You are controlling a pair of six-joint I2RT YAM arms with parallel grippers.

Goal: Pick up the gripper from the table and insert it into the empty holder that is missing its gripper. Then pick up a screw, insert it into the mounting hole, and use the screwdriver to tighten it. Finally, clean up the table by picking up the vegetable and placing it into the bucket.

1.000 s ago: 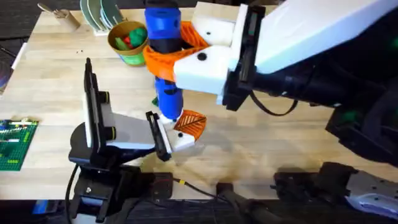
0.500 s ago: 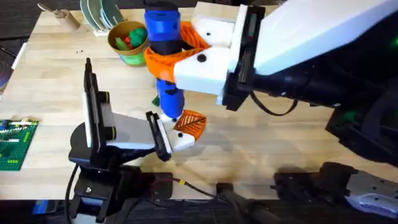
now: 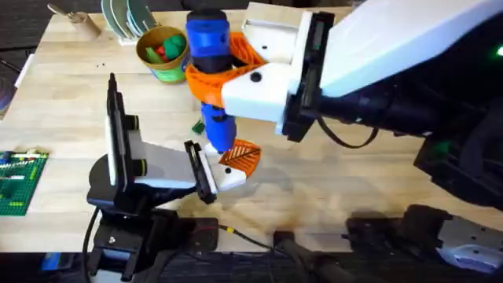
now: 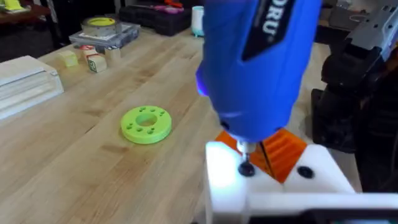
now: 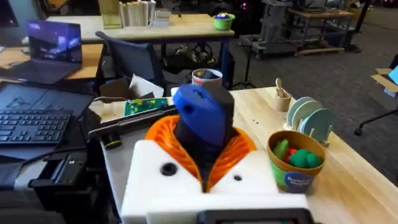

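Your workspace is a pale wooden table [image 3: 330, 181] with desks and chairs behind it. Your right gripper [image 3: 228, 67] is clamped on the screwdriver [image 3: 211, 79], which stands upright with its dark tip on a screw [image 4: 247, 168] in the white holder [image 4: 267, 186]. The orange gripper [image 3: 242, 156] sits in that holder, at the tip of your left gripper [image 3: 216, 169], whose jaw spacing I cannot tell. The bucket [image 3: 163, 51] stands at about ten o'clock from the screwdriver. The vegetable [image 3: 197, 126] lies just beside the blue handle.
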